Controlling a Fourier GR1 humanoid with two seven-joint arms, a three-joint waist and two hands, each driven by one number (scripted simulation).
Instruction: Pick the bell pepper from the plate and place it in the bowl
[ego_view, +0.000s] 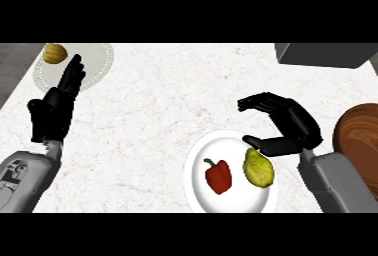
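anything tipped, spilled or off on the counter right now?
Nothing stands out. The red bell pepper and a yellow pear lie on the white plate, nothing spilled. The wooden bowl sits at the right edge, cut off by the view. A round placemat at top left holds a small yellow fruit.

Item count on the table:
- Plate: one, near.
- Placemat: one, far left.
- Bell pepper: one, red.
- Yellow-green fruit: one.
- Tan round item: one.
- Wooden bowl: one.
- Grey box: one.
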